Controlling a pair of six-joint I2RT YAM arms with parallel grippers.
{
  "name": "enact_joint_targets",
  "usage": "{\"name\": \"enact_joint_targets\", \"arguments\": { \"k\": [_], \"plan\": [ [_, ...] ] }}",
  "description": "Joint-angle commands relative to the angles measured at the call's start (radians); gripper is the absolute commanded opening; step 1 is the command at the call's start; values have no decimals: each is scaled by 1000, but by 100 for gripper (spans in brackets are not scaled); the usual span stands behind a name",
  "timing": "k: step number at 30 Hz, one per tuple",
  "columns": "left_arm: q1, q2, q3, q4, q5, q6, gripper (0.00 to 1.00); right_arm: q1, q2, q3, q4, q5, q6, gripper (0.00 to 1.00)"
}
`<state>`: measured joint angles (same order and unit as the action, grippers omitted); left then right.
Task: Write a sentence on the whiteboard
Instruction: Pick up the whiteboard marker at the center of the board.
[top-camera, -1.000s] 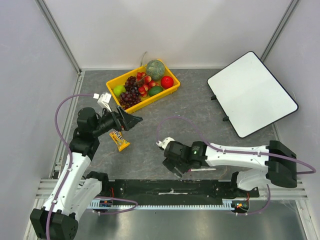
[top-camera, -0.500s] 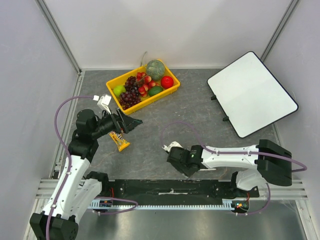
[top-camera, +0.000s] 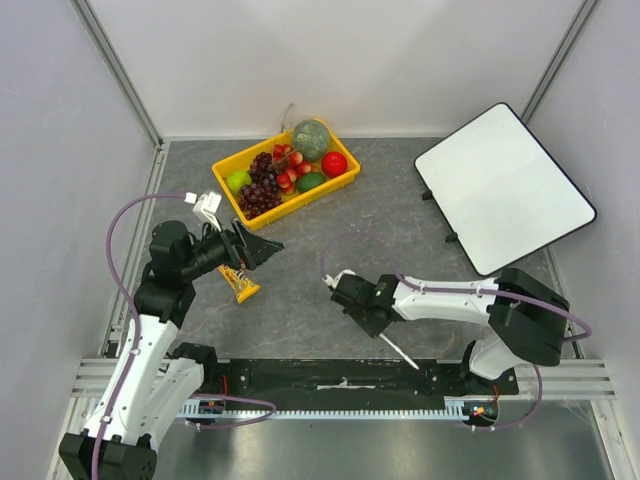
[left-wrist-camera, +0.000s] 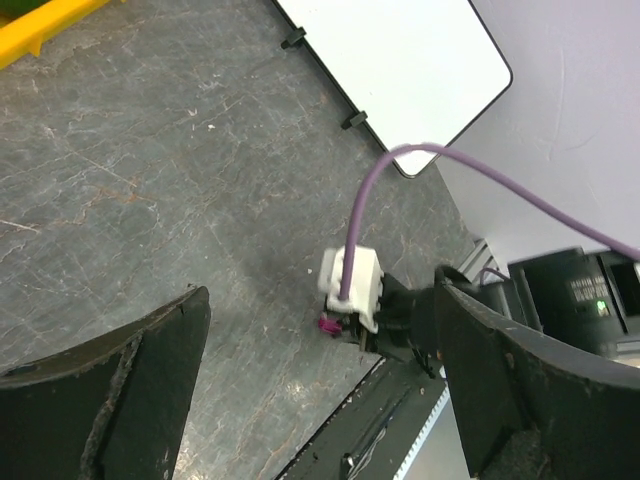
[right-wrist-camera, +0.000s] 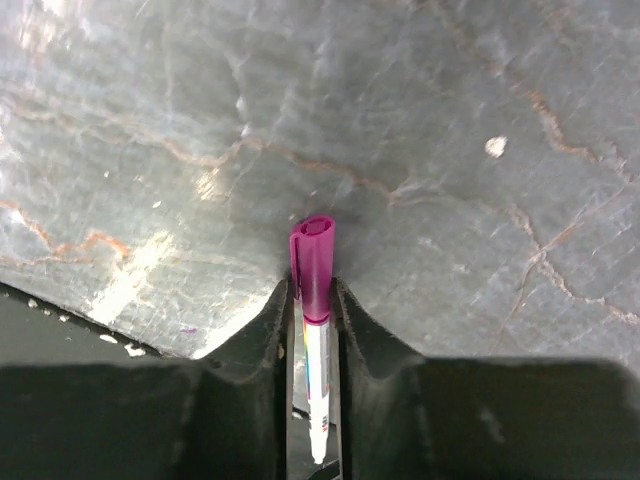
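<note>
We start with the bench (top-camera: 380, 215), a grey stone-patterned surface walled on three sides. The whiteboard (top-camera: 503, 186) lies at its far right corner, turned at an angle, blank. Its right corner reaches past the bench edge towards the side wall. Two black clips (top-camera: 427, 195) sit on the long edge that faces the bench centre. We cannot tell whether the board lies flat or is propped up.

A yellow tray (top-camera: 335, 184) stands at the far side, left of centre and well apart from the whiteboard. It holds dark grapes (top-camera: 262, 190), a red apple (top-camera: 334, 163), a green netted ball (top-camera: 310, 138) and smaller fruit.

The right arm (top-camera: 450, 297) runs from its base at the near right towards the bench centre. A stretch of bare bench separates the right tool (top-camera: 362, 310) from the whiteboard. The right wrist view shows this tool closed on a marker (right-wrist-camera: 313, 265). The magenta cap points out past the fingertips, above the bench. In the top view the white barrel slants back towards the near edge.

The left arm (top-camera: 160, 290) stands at the left. The left tool (top-camera: 262, 247) is wide apart with nothing between its fingers (left-wrist-camera: 120, 390). It points towards the right arm. A yellow snack bar (top-camera: 238, 283) lies on the bench just below it.
</note>
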<state>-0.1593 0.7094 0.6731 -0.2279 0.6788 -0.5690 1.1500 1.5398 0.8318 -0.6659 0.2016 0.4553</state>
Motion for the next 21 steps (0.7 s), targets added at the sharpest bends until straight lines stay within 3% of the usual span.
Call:
{"name": "enact_joint_targets", "arguments": {
  "k": [1,4,12,21],
  "plan": [
    [1,-36,51,-21,-9,50,96,-128,33,-36,97,-92,-72,18],
    [1,-39,54,-25,-10,63,96,-196,23,-11,118,-129,-99,1],
    [0,2,83,-41,4,95,96,-257,34,194,141,-87,-95,0],
    [-2,59,121,56,77,63,97,-331,-98,406,308,2,25,0]
  ]
}}
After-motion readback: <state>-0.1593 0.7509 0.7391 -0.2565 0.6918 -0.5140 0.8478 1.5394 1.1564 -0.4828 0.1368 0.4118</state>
